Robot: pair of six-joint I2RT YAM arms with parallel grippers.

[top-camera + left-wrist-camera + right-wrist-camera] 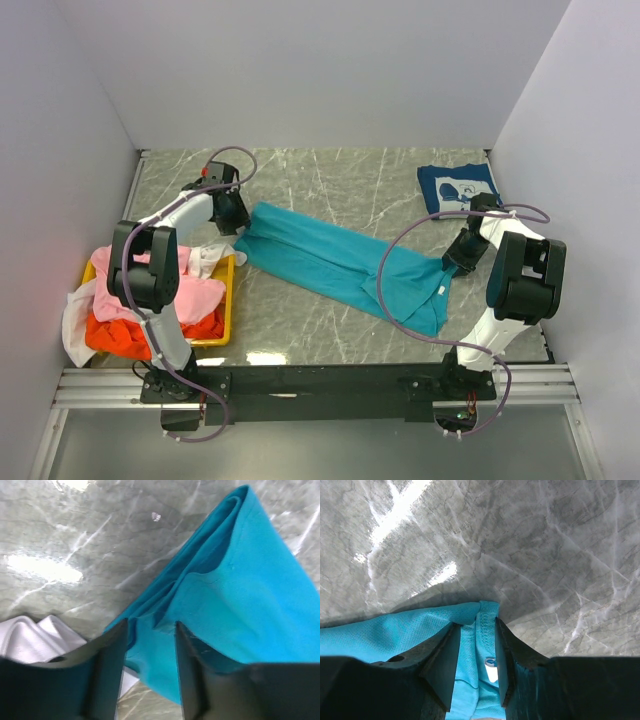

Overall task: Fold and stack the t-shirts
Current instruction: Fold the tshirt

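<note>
Teal t-shirt (pixel 340 262) is on the counter (pixel 330 180), folded lengthwise into a long band. It runs diagonally, stretched between the two arms.

Left end effector (pixel 232 215) is at the teal t-shirt's far-left end. In the left wrist view the fingers (pixel 107 675) are opening, with bunched teal hem loose between them.

Right end effector (pixel 462 255) is at the teal t-shirt's right end. In the right wrist view the fingers (pixel 442 670) stand part open around the ribbed neck edge, with the white label (pixel 491 670) in the gap.

Navy t-shirt (pixel 458 187) lies folded flat, print up, beyond the teal t-shirt's right end and apart from it.

Yellow tray (pixel 229 300) sits just left of the teal t-shirt's left end. It holds the pink t-shirt (pixel 195 295) on top of the orange t-shirt (pixel 115 335). White t-shirt (pixel 72 325) drapes over the tray side farthest from the teal t-shirt.

More white cloth (pixel 35 635) spills out just beside the teal t-shirt's left end. Can't tell if it's the same garment.
</note>
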